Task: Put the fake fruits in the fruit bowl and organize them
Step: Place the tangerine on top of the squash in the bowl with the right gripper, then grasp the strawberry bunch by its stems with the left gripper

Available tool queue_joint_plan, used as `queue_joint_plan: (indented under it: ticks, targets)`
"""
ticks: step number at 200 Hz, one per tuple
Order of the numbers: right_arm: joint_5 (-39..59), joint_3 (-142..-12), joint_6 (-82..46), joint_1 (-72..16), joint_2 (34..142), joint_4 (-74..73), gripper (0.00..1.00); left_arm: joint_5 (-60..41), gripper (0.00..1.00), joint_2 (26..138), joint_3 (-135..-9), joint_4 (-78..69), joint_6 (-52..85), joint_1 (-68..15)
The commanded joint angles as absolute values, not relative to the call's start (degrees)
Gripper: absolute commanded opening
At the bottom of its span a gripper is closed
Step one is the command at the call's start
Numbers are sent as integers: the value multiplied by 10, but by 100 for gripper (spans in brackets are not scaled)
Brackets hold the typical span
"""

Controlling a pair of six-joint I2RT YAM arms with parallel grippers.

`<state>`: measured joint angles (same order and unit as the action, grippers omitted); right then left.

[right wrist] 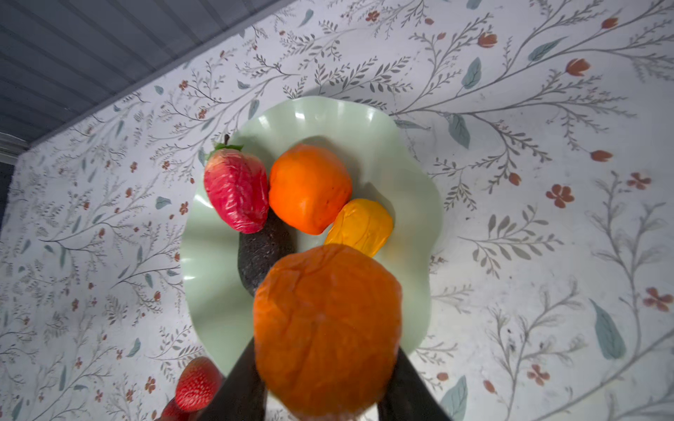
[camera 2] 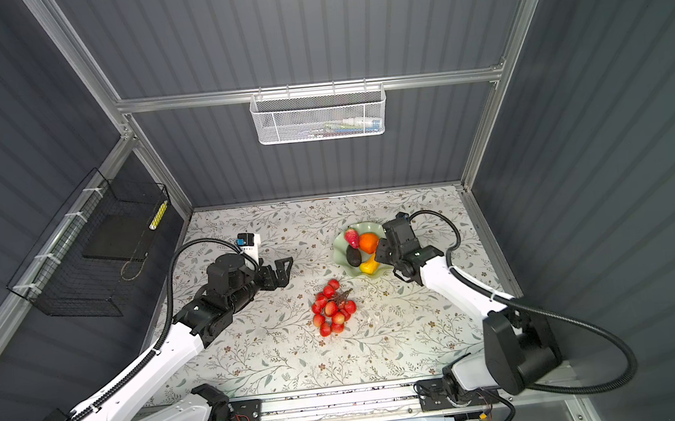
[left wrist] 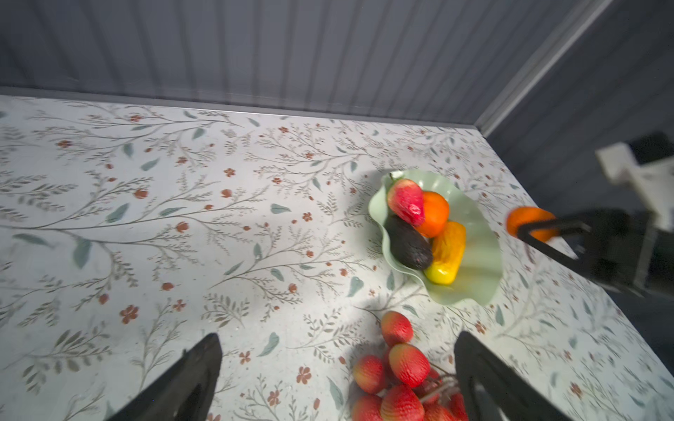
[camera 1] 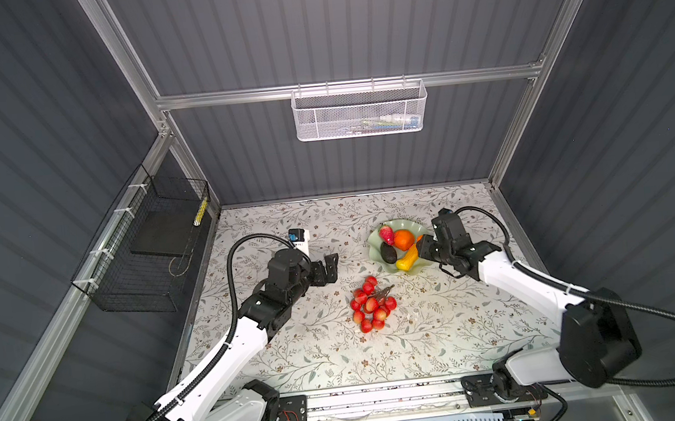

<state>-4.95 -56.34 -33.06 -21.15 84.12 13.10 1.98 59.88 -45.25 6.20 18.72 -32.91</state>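
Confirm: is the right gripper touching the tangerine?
Touching. In the right wrist view the right gripper's fingers press against both sides of the tangerine, with no gap.

The table is covered by a pale cloth with printed twigs, leaves and small brown-red flowers (camera 1: 442,335). Grey ribbed wall panels (camera 1: 332,24) stand around it, held by a silver aluminium frame (camera 1: 234,97). On the back rail hangs a white mesh metal basket (camera 2: 319,115) with a few small things inside, too blurred to name. On the left wall hangs a black wire basket (camera 1: 139,254). It holds a dark flat slab (camera 1: 163,235) and a thin yellow speckled stick (camera 1: 201,213).
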Motion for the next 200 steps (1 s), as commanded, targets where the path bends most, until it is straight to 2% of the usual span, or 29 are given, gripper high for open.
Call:
queue_joint_plan:
  ticks: [1,26,47,104,134,161,200]
  targets:
    - [1,-602,-281,-189,904,114,41,-106,96,605,-472,64,148,-326]
    - [29,-637,-266,-165,972,111,41,-149,93,616,-471,61,151,-329]
    - [27,-657,-262,-160,1002,115,43,-145,92,620,-476,76,140,-344]
    - [27,-676,-266,-153,1010,124,75,-119,92,658,-502,100,128,-393]
    - [13,-677,-267,-150,959,135,85,-110,91,688,-505,91,126,-424]
    - [-9,-643,-280,-149,871,126,91,-98,88,711,-497,63,121,-455]
    - [-34,-543,-315,-149,733,86,97,-10,85,728,-480,23,67,-538]
